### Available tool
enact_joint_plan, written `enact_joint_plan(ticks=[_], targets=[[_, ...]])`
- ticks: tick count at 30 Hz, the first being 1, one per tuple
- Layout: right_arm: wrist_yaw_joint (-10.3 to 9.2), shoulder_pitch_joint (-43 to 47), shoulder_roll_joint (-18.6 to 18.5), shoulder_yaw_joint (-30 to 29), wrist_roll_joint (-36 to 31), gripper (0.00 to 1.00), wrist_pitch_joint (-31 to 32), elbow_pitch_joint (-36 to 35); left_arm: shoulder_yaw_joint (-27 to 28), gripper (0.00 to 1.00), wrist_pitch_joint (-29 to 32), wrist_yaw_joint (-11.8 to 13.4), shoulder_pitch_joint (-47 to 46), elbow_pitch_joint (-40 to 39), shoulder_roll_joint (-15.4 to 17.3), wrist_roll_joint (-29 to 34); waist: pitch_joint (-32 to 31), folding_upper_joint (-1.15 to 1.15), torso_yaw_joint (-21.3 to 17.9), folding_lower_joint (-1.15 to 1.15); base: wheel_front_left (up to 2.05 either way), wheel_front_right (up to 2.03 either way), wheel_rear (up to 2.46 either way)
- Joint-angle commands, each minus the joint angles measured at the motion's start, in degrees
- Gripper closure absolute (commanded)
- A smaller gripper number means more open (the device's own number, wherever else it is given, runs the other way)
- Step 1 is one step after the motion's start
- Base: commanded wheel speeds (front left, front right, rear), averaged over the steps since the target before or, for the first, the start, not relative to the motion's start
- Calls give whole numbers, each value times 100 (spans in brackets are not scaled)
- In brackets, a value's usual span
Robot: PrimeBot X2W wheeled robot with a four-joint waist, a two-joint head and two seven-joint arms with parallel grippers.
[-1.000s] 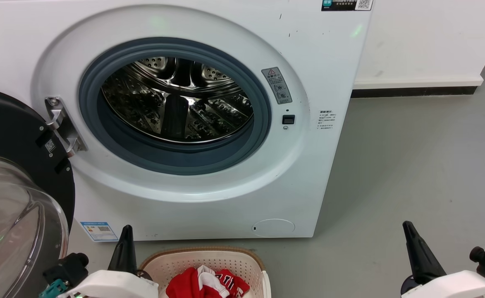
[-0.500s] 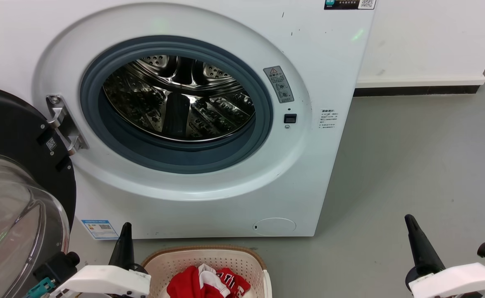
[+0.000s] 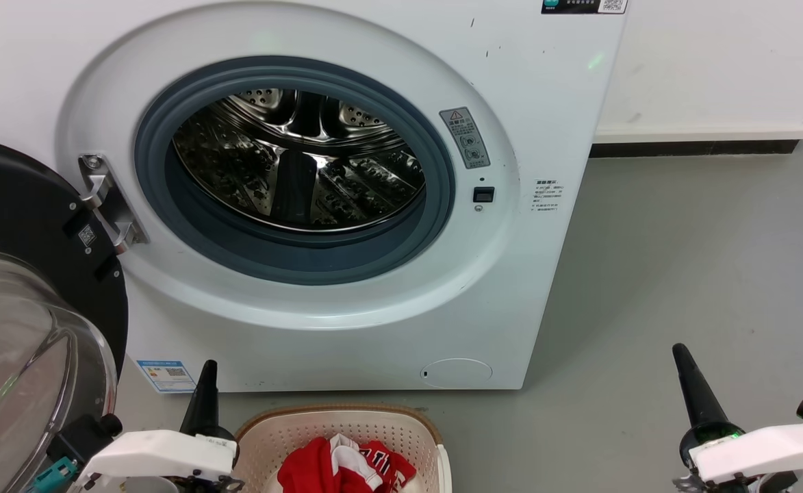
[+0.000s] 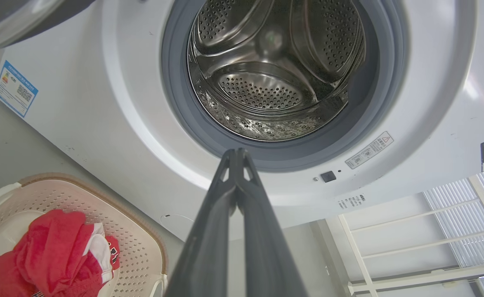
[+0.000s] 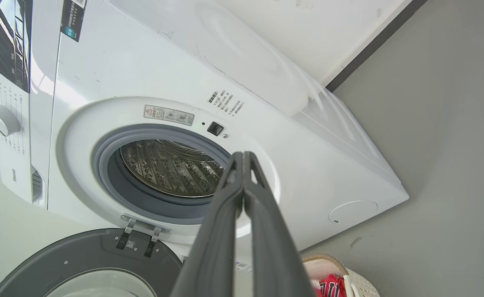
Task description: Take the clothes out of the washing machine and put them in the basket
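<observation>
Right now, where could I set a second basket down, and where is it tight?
The floor right of the washing machine, bounded by the wall and the right gripper, is bare. Tight: the lower left, where the open door, left gripper and basket crowd together.

white wrist housings [image 3: 158, 452], tapered black fingers [image 3: 205, 404]

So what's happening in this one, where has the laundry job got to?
The washing machine stands with its door swung open. The drum looks empty as far as these views reach, and the red clothes lie in the basket in front. The left pincer and right pincer are both shut, holding nothing.
</observation>
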Motion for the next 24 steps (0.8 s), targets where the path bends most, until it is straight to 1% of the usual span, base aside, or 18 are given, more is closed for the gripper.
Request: enact_joint_plan(ticks=[1, 6, 24], targets=[[0, -164, -41, -17, 163, 100, 9, -9, 36, 100, 31, -52, -153, -35, 5, -154, 3, 0, 3, -1, 0, 0, 0], [0, -249, -43, -38, 559, 100, 43, 78, 86, 100, 125, -106, -204, 4, 0, -534, 15, 0, 15, -1, 0, 0, 0], [0, -456, -37, -109, 1608, 100, 149, 319, 212, 100, 377, -250, -338, 108, -20, -1563, 52, 0, 51, -1, 0, 0, 0]])
